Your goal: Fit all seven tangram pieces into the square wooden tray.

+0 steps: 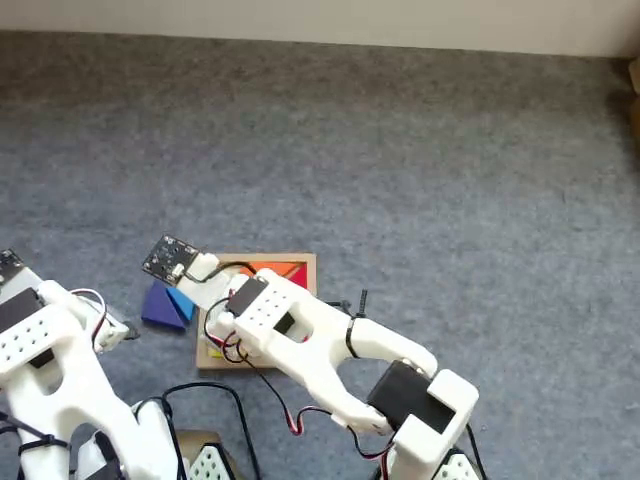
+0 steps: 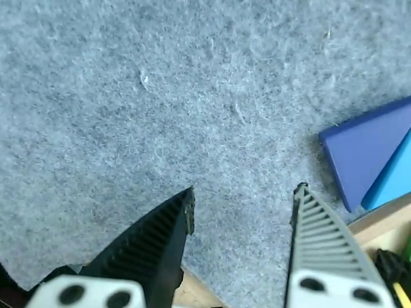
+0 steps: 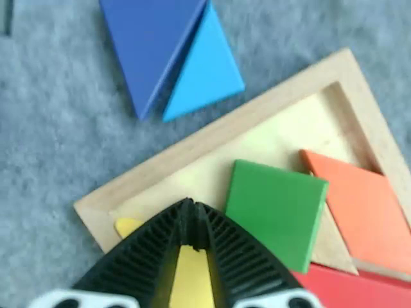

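Beside the tray (image 3: 212, 138) lie two blue triangles (image 3: 151, 38); inside it, four pieces (image 3: 276, 208).

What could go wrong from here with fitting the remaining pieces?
The green square sits diagonally to the tray wall; if it gets knocked out of place, later pieces may not fit. The right gripper, tips closed, sits over the yellow piece near a corner; a push might jam it. The dark blue triangle and light blue triangle touch outside the tray, so the open left gripper may drag both.
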